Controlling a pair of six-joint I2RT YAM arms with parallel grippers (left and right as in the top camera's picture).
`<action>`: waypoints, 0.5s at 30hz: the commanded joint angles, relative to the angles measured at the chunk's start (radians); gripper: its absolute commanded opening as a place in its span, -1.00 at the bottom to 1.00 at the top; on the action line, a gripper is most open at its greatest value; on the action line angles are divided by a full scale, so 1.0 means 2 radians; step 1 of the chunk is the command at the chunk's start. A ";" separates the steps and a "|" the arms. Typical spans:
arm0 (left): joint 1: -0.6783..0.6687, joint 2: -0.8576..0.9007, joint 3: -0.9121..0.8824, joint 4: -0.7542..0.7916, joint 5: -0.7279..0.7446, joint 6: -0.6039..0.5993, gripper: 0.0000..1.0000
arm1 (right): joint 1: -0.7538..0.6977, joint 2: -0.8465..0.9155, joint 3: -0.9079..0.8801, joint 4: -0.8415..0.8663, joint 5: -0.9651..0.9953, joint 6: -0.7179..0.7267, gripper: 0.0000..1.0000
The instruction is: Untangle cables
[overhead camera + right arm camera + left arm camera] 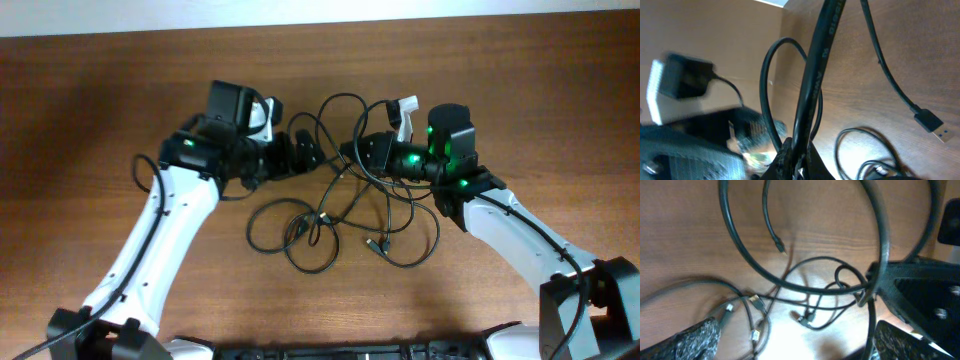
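While looking down from overhead, seeing the cables sprawling as loose, overlapping black loops at ctr of the desk, crossing one another in a single tangle. Finding most loops lying flat on the wood toward the robot side, w/ a few strands rising at the far side of the tangle. Spotting small plug ends resting close together on the wood in left wrist view, and a USB plug lying on bare wood in right wrist view, apart from the other strands there. Moving outward: noting right claw sitting at the far right of the tangle, pressing together and pinching one cable strand, w/ that strand running up and away across right wrist view. Noting left claw sitting at the far left of the tangle, standing spread wide and gripping nothing, its fingers showing at opp. bottom corners of left wrist view w/ cable loops arcing across the gap. Seeing both claws pointing toward each other, near but not touching.
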 commanded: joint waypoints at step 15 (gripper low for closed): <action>-0.021 0.002 -0.028 0.039 -0.100 -0.329 0.98 | 0.088 -0.010 0.002 -0.011 0.061 0.066 -0.92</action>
